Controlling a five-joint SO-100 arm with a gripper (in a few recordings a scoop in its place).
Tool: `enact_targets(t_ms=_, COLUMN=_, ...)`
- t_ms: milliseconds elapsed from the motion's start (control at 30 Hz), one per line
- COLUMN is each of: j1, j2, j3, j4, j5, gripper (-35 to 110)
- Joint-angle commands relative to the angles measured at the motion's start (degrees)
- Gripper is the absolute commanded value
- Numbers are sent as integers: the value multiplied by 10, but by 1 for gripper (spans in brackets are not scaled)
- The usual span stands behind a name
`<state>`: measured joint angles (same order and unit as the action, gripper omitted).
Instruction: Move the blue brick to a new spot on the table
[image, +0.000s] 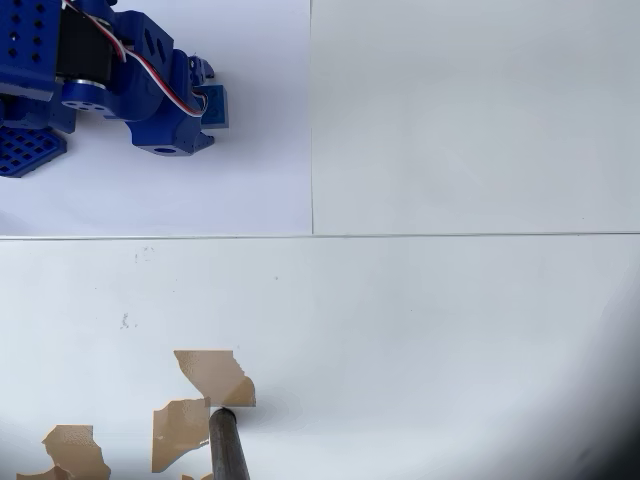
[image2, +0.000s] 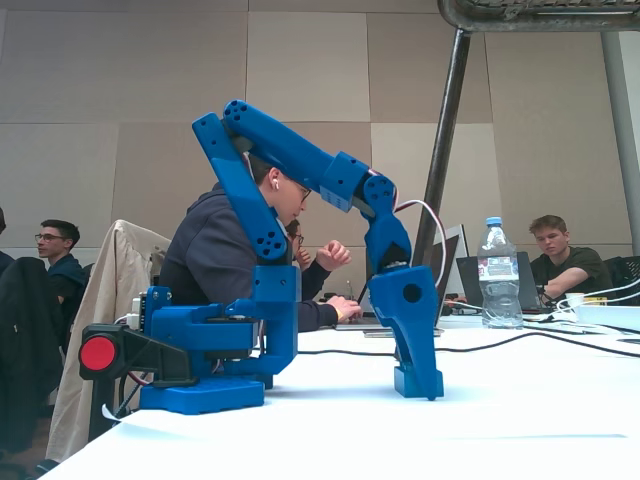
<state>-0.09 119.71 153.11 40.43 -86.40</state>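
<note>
gripper down on the table, brick at its tip

your large blue 3d-printed arm (image2: 260, 190) is folded over, and its gripper (image2: 418, 385) points straight down, its tip meeting the flat white panelled table (image2: 500, 420) in the fixed view. right at that tip sits a small square blue block (image2: 410, 381), which looks like the small blue plastic toy brick, though the studs are too small to make out. you cannot tell from either view whether the jaws are spread or closed around it.

in the overhead view, the gripper (image: 205, 110) sits near the top left corner, just right of the blue perforated base plate (image: 25, 150). brown chipped patches (image: 215, 375) mark the table (image: 450, 330) low on the left, and a dark metal pole (image: 228, 445) rises there.

behind the table, people sit at laptops, and a clear plastic water bottle (image2: 497, 272) stands to the right.
</note>
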Motion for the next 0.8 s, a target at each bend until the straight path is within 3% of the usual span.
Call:
enact_targets(t_ms=0, j1=-4, j2=-11, j3=-47, j4=-7, j5=18, gripper=14)
enact_targets(t_ms=267, j1=-18, j2=-109, j3=-225, j4=82, j5=69, gripper=8)
enact_targets(t_ms=767, j1=-22, j2=-471, j3=-838, j4=320, j5=150, gripper=8)
